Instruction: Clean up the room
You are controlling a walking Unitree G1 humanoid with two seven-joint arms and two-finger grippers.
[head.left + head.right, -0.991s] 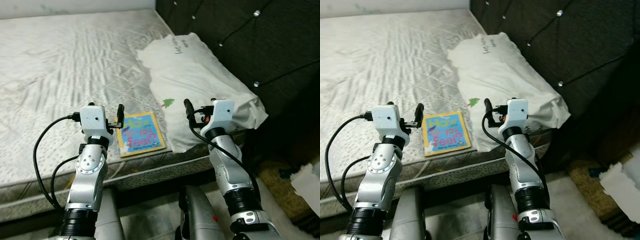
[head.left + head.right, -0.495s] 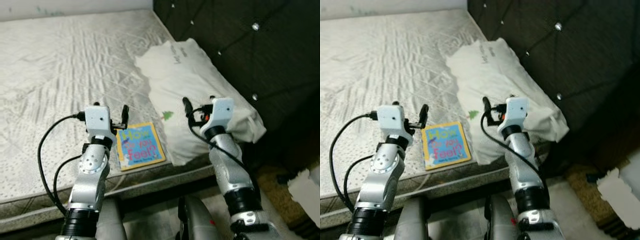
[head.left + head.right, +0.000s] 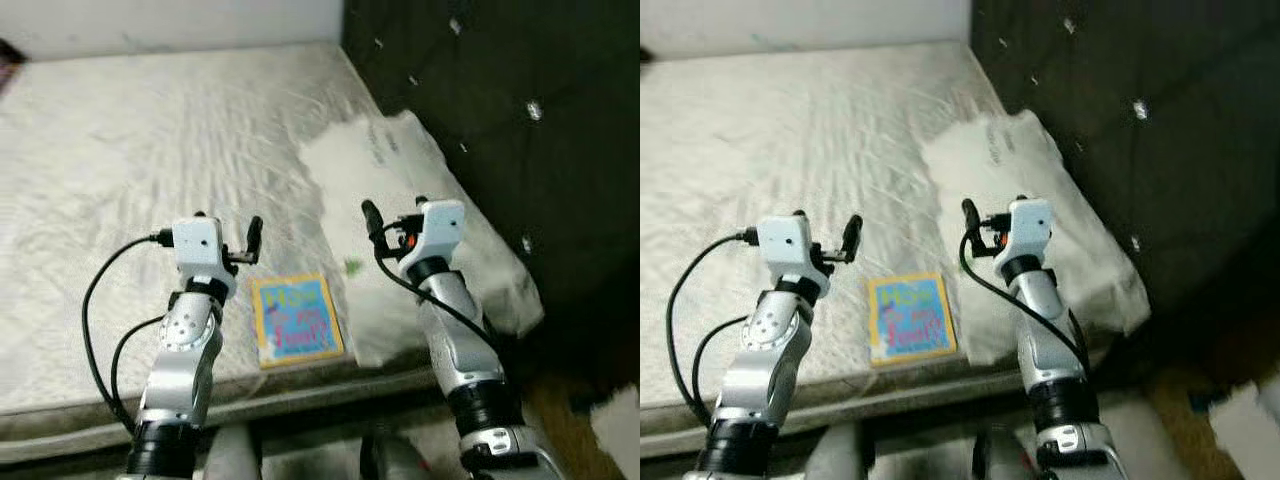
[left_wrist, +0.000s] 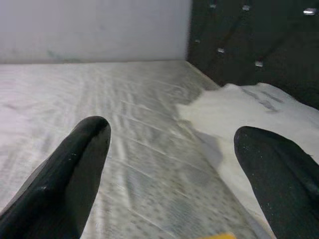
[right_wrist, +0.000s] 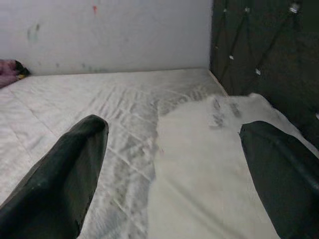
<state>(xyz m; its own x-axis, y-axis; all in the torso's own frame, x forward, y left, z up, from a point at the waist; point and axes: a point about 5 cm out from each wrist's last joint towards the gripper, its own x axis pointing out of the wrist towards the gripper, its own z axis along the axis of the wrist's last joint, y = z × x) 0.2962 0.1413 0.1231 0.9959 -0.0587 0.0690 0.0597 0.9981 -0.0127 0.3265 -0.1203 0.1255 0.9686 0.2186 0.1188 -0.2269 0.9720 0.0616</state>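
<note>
Bare quilted mattress [image 3: 150,150] fills most of the head views, running back to a pale wall, with a dark tufted headboard [image 3: 480,90] along the robot's right side. From the left eye we see the book [image 3: 296,320] — a thin picture book with a blue cover and yellow border — lying flat near the mattress's front edge, between our two raised arms and just beside the white pillow [image 3: 420,230], which lies against the headboard. We judge the book light, stiff and somewhat slick; lying flush on a soft surface, it is best taken at an edge, probably the one nearest the mattress edge, pressing the mattress down to slip a finger under. The right eye shows the left gripper [image 3: 845,243] above the mattress just beyond the book and the right gripper [image 3: 975,225] above the pillow's inner margin; neither touches anything. The pillow's edge lies close along the book's right side and may crowd a grasp there. In the left wrist view, our two black fingers [image 4: 75,164] stand wide apart over mattress and pillow, a yellow sliver low between them. In the right wrist view the fingers [image 5: 65,169] are likewise spread — nothing between them; a small purple object [image 5: 10,72] lies against the far wall.
</note>
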